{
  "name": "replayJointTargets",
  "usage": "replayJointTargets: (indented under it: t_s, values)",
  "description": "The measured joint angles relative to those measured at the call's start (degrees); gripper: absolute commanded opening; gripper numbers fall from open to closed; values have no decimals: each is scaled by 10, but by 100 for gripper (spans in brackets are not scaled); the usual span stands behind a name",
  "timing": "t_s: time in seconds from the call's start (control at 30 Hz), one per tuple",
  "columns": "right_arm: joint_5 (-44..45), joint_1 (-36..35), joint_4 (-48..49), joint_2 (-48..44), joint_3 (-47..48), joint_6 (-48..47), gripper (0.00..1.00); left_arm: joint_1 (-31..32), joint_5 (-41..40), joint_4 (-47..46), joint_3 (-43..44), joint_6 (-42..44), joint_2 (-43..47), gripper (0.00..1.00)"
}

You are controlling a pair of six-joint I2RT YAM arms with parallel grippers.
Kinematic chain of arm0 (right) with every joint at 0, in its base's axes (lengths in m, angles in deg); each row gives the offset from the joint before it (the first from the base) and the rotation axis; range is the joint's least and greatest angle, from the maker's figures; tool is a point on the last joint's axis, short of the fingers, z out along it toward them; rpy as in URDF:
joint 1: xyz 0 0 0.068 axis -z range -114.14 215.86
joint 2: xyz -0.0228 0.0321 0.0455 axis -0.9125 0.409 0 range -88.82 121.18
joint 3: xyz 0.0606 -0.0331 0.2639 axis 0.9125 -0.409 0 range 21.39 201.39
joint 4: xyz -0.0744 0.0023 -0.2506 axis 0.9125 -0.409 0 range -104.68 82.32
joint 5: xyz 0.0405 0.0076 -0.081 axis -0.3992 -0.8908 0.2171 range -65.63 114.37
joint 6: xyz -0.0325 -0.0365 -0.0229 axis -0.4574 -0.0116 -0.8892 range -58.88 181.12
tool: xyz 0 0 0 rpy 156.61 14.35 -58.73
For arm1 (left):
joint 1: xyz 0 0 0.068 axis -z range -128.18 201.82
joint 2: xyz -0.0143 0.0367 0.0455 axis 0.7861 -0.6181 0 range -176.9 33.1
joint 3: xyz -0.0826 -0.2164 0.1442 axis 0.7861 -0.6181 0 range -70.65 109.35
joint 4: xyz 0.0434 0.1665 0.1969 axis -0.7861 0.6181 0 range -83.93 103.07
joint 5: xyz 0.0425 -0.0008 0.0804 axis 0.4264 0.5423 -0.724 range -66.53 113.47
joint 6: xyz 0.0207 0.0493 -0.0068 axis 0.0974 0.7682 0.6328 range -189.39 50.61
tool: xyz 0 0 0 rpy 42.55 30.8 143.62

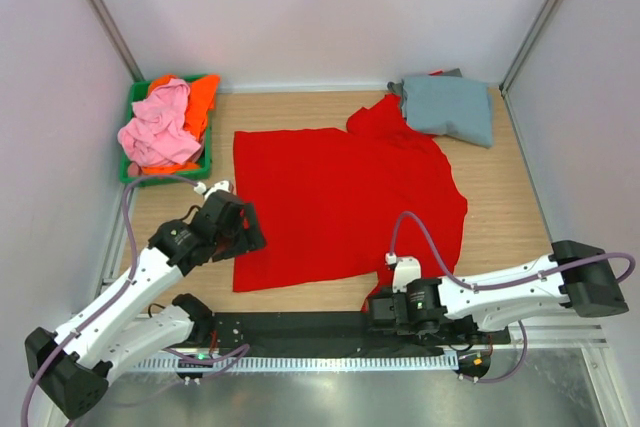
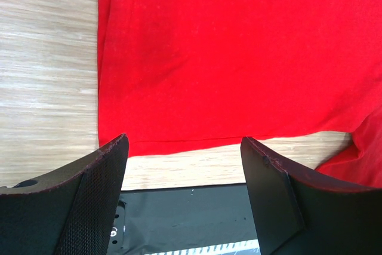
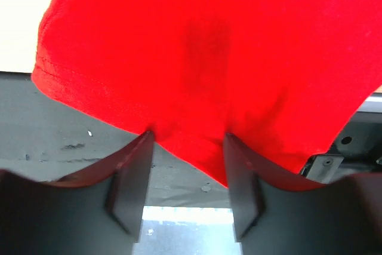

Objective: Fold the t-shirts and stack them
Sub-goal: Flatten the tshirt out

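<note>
The top camera hangs high and well back from the red t-shirt (image 1: 340, 207), looking down over its near side and seeing all of it. The left wrist camera looks down close over its near-left corner. The right wrist camera sits even closer at its near-right hem. All share that near edge.

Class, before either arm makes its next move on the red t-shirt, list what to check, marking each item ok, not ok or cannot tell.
1. The red t-shirt lies spread on the table: ok.
2. The left gripper is open at the near hem: ok.
3. Cloth sits inside the right gripper: ok.
4. Right grip firmly closed: cannot tell.
5. Far sleeve apart from the grey-blue t-shirt: not ok, they touch.
</note>
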Motion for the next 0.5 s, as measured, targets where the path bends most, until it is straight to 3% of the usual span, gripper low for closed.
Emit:
replayJointTargets:
  t_s: [0.07, 0.3, 0.5]
  values:
    - [-1, 0, 4, -21, -12, 3, 49, 2, -2, 1, 0, -1, 0, 77]
    - [-2, 0, -9, -37, -26, -6, 9, 6, -14, 2, -3, -15, -3, 74]
    - [-2, 0, -10, -35, -20, -15, 2, 8, -41, 11, -26, -55, -11, 71]
